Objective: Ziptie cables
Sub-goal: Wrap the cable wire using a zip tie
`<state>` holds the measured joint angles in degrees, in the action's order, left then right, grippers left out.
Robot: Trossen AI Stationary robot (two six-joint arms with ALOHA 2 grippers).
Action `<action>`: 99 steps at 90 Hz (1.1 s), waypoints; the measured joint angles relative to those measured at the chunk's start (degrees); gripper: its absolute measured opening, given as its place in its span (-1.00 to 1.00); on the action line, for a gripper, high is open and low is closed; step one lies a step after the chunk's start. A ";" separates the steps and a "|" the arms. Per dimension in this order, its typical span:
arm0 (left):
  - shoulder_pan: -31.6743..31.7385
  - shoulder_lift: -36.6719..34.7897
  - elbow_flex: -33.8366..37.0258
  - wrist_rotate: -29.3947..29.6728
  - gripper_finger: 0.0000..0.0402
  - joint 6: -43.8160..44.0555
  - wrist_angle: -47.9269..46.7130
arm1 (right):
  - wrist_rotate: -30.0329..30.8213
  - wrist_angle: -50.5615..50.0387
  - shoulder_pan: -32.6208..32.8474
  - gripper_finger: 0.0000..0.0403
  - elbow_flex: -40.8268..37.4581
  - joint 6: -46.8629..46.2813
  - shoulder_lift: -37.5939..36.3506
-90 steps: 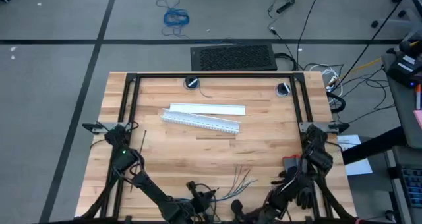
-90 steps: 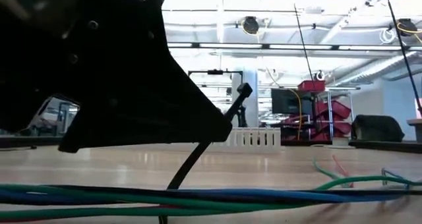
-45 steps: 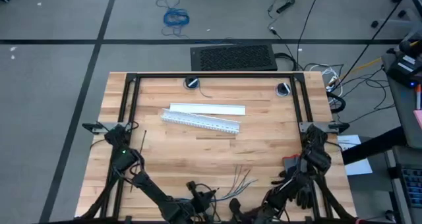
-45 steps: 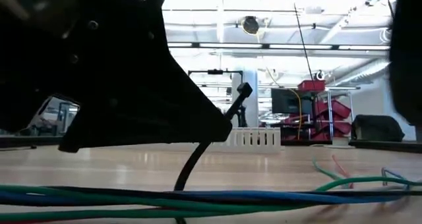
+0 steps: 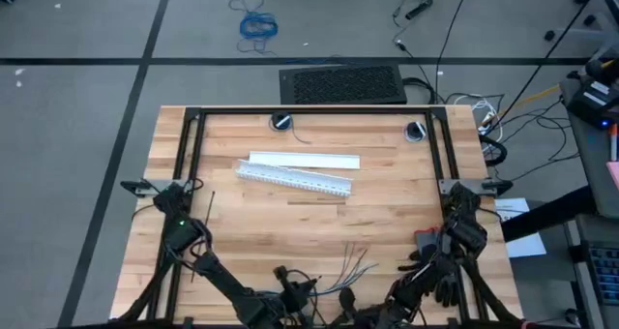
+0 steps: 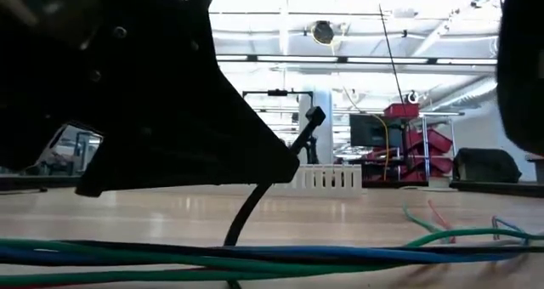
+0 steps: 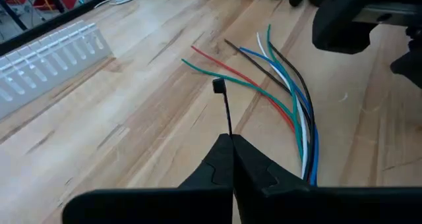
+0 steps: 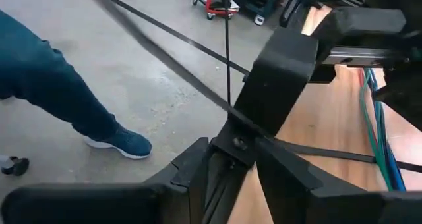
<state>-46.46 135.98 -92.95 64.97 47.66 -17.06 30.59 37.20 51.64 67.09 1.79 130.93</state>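
Cables (image 7: 285, 92) unbound on the table (image 5: 242, 242), near its front edge: fanned at the far ends, drawn roughly together where they run under the arms. No ziptie loops them anywhere that shows, so I judge the task at an early stage; the strip only runs under the bundle, and wrapping, threading and cinching all remain.

Left gripper (image 7: 232, 141) low at the front edge, just beside the bundle, fingers clenched on a ziptie (image 7: 224, 109). The strip stands out from the fingertips, its square head uppermost and free, hanging above the wood close to the green and red wire ends. In the low view the same strip rises in a shallow curve, head up, from just behind the wires (image 6: 255, 257).

Right gripper (image 8: 227, 141) off the table's front-right side, pointing out over the floor, fingers apart, with a thin black strand in view beyond them; whether that is a second ziptie I cannot tell. Another thin black strip (image 5: 210, 211) lies loose on the left of the table, well apart from the bundle.

Materials: wires thin, round, glossy-insulated, limp; blue, green, white, red, black. Ziptie a narrow flat plastic band, springy enough to hold itself up. Table top pale butcher-block planks, smooth, with visible grain. Duct (image 5: 295, 180), white, slotted like a comb, lies mid-table beside its flat white cover (image 5: 305, 161). A person's leg and shoe show on the floor in the right wrist view.
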 joint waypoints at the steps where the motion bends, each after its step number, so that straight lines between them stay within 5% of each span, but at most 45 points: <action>1: 0.00 0.00 0.00 0.00 -1.00 0.00 0.00 | 0.04 -0.01 0.06 -0.42 0.00 -0.02 0.00; 99: -0.02 -0.04 0.00 -0.04 -1.00 0.00 -0.02 | 5.03 4.70 1.42 -0.42 0.04 3.66 -0.11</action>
<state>-46.48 135.94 -92.95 64.93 47.66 -17.08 35.61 41.91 53.06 67.13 5.45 130.82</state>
